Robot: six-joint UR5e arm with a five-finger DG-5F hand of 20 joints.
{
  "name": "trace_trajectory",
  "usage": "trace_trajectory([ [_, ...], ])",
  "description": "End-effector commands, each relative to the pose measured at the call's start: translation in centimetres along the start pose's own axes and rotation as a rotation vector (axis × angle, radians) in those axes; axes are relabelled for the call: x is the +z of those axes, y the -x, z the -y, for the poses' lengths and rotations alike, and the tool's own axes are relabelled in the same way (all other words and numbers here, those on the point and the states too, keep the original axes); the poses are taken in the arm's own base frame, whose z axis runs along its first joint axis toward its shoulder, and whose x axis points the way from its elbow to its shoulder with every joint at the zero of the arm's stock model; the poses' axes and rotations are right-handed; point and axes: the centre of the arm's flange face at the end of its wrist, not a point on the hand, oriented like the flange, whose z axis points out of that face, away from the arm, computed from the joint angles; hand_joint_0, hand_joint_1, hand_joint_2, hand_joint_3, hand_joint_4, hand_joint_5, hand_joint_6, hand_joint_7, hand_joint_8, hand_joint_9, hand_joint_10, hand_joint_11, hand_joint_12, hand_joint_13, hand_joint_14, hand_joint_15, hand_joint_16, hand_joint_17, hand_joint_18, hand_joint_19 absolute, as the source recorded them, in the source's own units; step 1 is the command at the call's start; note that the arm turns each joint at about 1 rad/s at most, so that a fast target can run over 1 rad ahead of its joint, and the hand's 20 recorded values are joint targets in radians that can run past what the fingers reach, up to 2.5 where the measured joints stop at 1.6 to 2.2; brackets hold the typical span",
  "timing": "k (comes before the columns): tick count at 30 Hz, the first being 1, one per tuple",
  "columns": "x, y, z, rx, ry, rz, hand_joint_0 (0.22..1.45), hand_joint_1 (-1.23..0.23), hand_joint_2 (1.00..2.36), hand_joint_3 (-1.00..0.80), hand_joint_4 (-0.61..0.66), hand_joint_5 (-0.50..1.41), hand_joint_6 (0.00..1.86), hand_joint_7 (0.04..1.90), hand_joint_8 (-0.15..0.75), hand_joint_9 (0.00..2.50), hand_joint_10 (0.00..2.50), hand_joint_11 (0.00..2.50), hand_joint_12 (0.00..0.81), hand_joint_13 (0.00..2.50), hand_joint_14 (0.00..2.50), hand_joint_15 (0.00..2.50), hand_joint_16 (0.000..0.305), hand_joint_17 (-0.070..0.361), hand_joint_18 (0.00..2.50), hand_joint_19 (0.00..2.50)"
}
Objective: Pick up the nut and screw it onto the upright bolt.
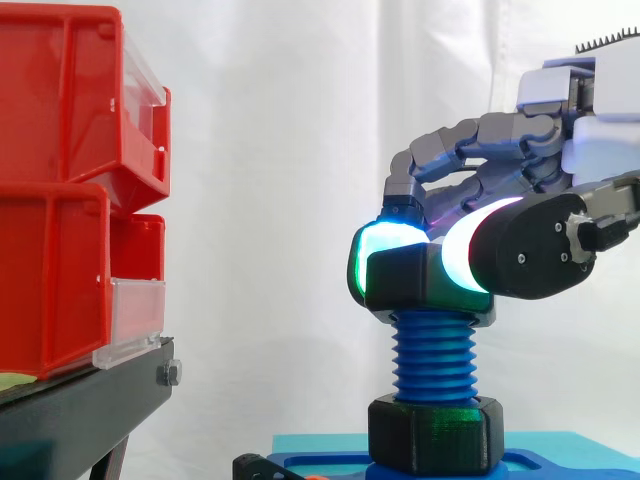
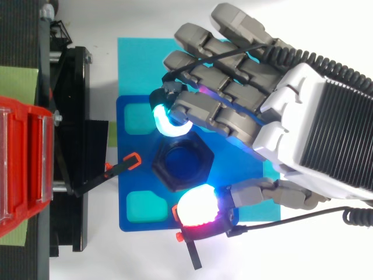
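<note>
- Cross-threading is the main risk in the side view. The black nut (image 1: 428,283) sits at the very top of the upright blue bolt (image 1: 435,355). Nearly all the thread is bare below it, down to the black hex base (image 1: 435,432). I judge it barely engaged, so a turn made with the nut tilted would jam it.
- Slipping is the next risk. The hand (image 1: 540,240) reaches in from the right with its fingers curled. A green-cyan fingertip (image 1: 372,255) lies against the nut's left side and the white-glowing thumb pad (image 1: 465,250) against its right, so the nut is pinched between them. The pads are rounded and the nut's sides look hard and flat. Too light a squeeze would let the pads slide round without turning it.
- Pressing down too hard while twisting could bind the first thread instead of letting it find its start.
- In the top view, the nut's hexagon (image 2: 159,165) rings the bolt's blue end (image 2: 182,164), well centred. The cyan fingertip (image 2: 160,116) and thumb pad (image 2: 198,209) stand on opposite sides of it. How firmly they touch is hard to tell from above.
- Letting go to take a fresh hold is risky. With so little thread caught, a nudge could tip the nut off onto the blue base plate (image 2: 134,204).
- A black clamp with an orange tip (image 2: 131,160) lies near the nut and another (image 2: 192,248) lies under the thumb. A wide sweep made lower down could catch them.
</note>
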Motion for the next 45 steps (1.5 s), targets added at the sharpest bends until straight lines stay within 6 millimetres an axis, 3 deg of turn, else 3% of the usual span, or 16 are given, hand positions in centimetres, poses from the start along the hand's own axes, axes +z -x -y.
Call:
trace_trajectory([
  [1,0.0,0.0,0.0,0.003,0.0,0.005,0.59,-0.58,1.0,-0.5,0.29,-0.16,0.61,1.14,0.287,0.5,0.0,0.0,0.315,0.34,0.0,0.0,0.032,0.071,0.06,0.0],
  [10,-0.1,-0.1,0.0,0.001,0.003,0.002,0.59,-0.58,1.0,-0.5,0.28,-0.16,0.61,1.14,0.286,0.5,0.0,0.0,0.316,0.35,0.0,0.0,0.031,0.071,0.06,0.0],
  [14,-0.4,-1.1,0.5,0.004,0.027,0.002,0.59,-0.58,1.0,-0.5,0.28,-0.16,0.61,1.14,0.286,0.5,0.0,0.0,0.314,0.35,0.0,0.0,0.031,0.071,0.06,0.0],
  [45,-0.1,-0.9,0.8,0.002,0.054,0.014,0.58,-0.58,1.0,-0.5,0.28,-0.16,0.61,1.14,0.287,0.5,0.0,0.0,0.315,0.35,0.0,0.0,0.031,0.07,0.07,0.0],
])
